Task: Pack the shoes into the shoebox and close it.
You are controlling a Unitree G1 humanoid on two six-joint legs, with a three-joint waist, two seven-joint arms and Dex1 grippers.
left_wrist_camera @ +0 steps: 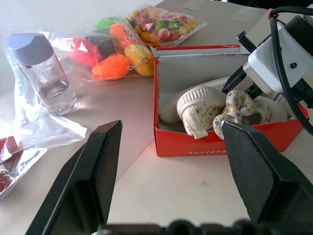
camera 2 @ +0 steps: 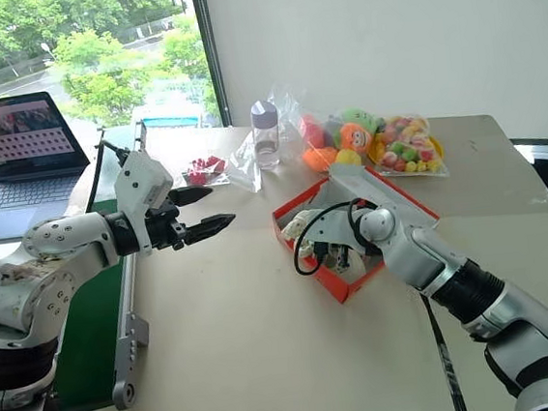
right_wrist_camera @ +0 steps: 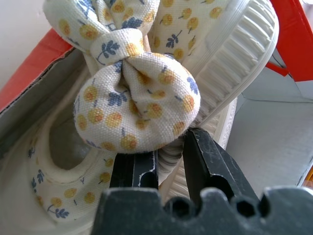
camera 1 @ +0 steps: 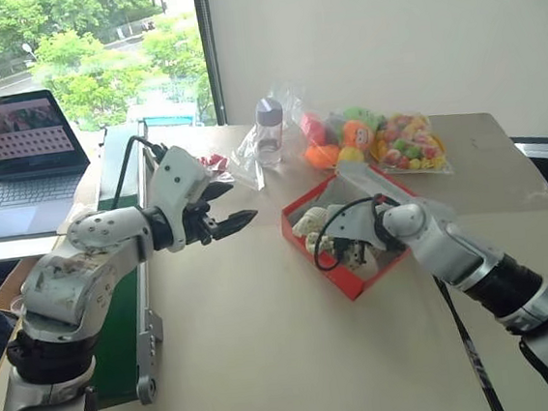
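Shoes (left_wrist_camera: pixel 215 110), small cream floral canvas with ribbed soles, look light and soft; right gripper (right_wrist_camera: pixel 166 161) pinches one's sole edge inside red-orange cardboard shoebox (left_wrist_camera: pixel 215 142); left gripper (camera 1: pixel 224 210) jaws gape empty.

The shoes (right_wrist_camera: pixel 132 98) are woven cream cloth printed with small yellow and blue flowers, with ribbed, rubbery-looking pale soles, and they lie in a shoebox (left_wrist_camera: pixel 195 142) of matt red-orange cardboard, plain grey-white inside. The tabletop (camera 1: pixel 268 342) is smooth, matt beige, while the plush toys (camera 1: pixel 350 140) at its twelve o'clock edge sit in glossy, crinkled clear plastic bags. The bottle (camera 1: pixel 269 133) beside them seems to be clear plastic with a matt grey cap.
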